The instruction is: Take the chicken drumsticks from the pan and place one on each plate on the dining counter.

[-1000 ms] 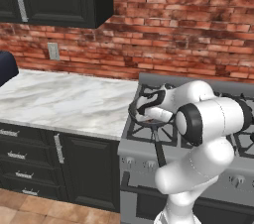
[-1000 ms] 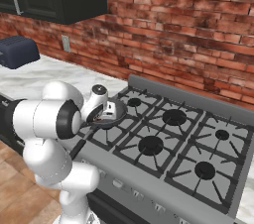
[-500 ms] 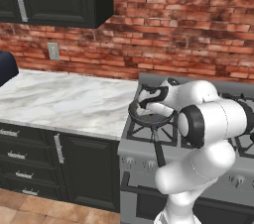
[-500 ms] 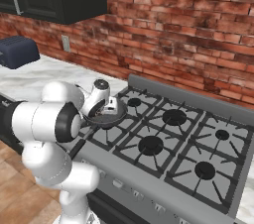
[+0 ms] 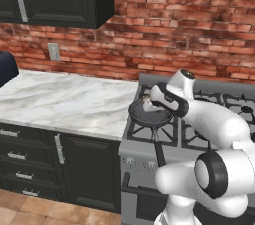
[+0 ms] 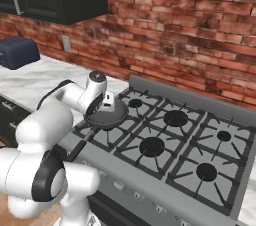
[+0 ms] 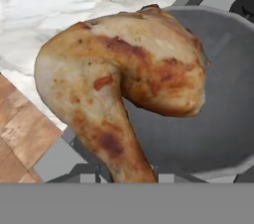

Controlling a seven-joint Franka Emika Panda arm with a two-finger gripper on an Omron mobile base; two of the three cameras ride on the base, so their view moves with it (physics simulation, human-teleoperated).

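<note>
You are looking straight down the gripper (image 5: 149, 102) at a drumstick (image 7: 124, 84) lying right before it, over the pan (image 7: 218, 119) at the stove's front left corner. Its bone end is pointing back toward the fingers, meat end away. I cannot tell whether the jaws are gripping it.

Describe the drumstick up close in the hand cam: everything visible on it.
The chicken drumstick looks golden-brown and roasted, with darker red-brown scorch patches on glossy skin. It has a thick rounded meaty end up top and a narrowing shank that runs down to the bottom of the hand view. It sits tilted over the left rim of the pan, a shallow dark grey one on the stove. Whether it rests on the pan or is lifted cannot be told.
</note>
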